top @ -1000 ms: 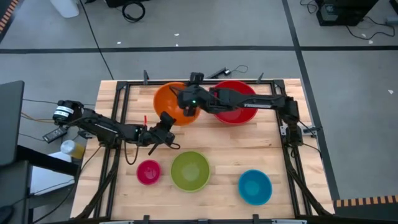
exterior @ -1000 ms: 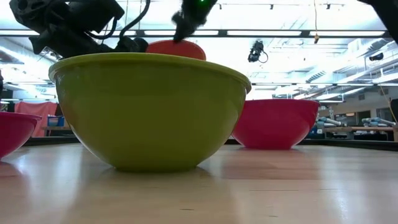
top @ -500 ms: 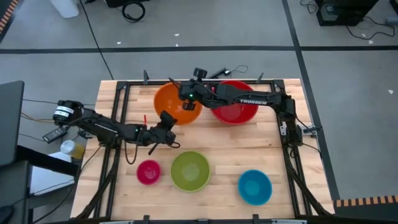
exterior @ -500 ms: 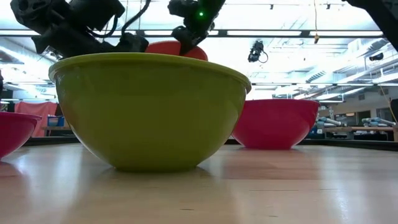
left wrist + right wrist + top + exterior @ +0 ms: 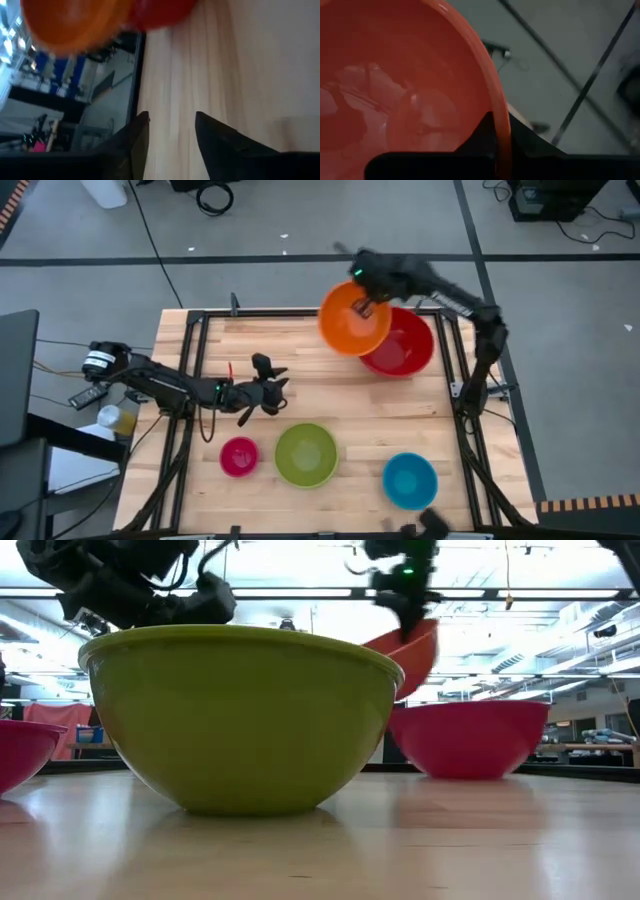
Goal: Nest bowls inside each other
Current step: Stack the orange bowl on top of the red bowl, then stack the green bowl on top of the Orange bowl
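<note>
The orange bowl hangs tilted in the air at the far side, overlapping the red bowl, which rests on its base on the table. My right gripper is shut on the orange bowl's rim. Left of centre and low over the wood, my left gripper is open and holds nothing. Its fingers point toward the orange bowl and red bowl. Along the near side stand a small pink bowl, a green bowl and a blue bowl. My right gripper pinches the orange bowl's rim, with one finger inside the bowl and the other outside its wall. The fingers come from above, slanting down. The bowl is lifted clear of the table and hangs tilted below the gripper, over the red bowl.
Black frame rails run along the table's left, right and far edges. Bare wood lies in the middle between the far bowls and the near row. In the low view the green bowl fills the foreground.
My right gripper has taken over the orange bowl, already in the air at my left gripper, and swung it fast toward the table's right edge, over the red bowl; the bowl now hangs tilted. My left gripper, which stood at the orange bowl's near rim, has stayed in place, rolled and opened.
</note>
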